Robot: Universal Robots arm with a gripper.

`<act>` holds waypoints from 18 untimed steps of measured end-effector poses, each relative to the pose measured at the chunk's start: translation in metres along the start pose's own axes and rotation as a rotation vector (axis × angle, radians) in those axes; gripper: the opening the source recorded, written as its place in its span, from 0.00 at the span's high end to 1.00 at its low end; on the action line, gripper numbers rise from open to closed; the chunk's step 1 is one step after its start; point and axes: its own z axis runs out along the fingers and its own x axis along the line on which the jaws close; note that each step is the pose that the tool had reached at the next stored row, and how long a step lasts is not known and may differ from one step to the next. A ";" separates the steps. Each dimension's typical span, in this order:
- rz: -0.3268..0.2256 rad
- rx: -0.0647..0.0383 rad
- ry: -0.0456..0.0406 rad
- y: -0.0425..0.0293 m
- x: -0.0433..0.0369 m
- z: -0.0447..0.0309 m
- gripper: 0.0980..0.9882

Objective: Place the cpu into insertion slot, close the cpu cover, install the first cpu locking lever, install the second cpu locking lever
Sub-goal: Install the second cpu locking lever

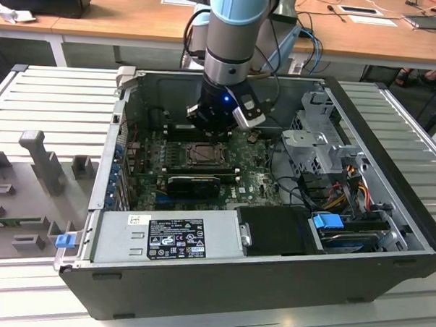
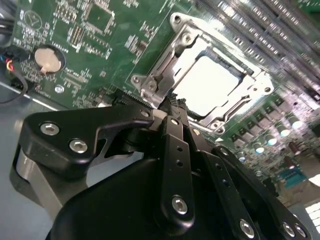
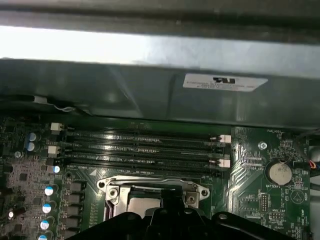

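**Gripper low over CPU socket, cover down**

Arm reaches into the open computer case (image 1: 389, 214); gripper (image 1: 218, 127) hangs just above the insertion slot (image 1: 202, 155) on the green motherboard (image 1: 257, 183). In the second wrist view the cpu (image 2: 212, 82) sits in the slot, pale face showing through the window of the cpu cover (image 2: 182, 42), which lies flat over it. Fingers (image 2: 175, 112) look pressed together, nothing pinched, tips near the cover's edge. Memory slots (image 3: 145, 147) beside the socket; coin battery (image 3: 278, 173) nearby.
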 end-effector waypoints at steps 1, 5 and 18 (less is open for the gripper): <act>0.000 0.000 0.0000 -0.0024 0.0001 -0.0003 0.99; 0.000 0.000 0.0001 -0.0097 0.0007 -0.0020 0.99; 0.000 -0.001 0.0009 -0.0406 0.0032 -0.0192 0.99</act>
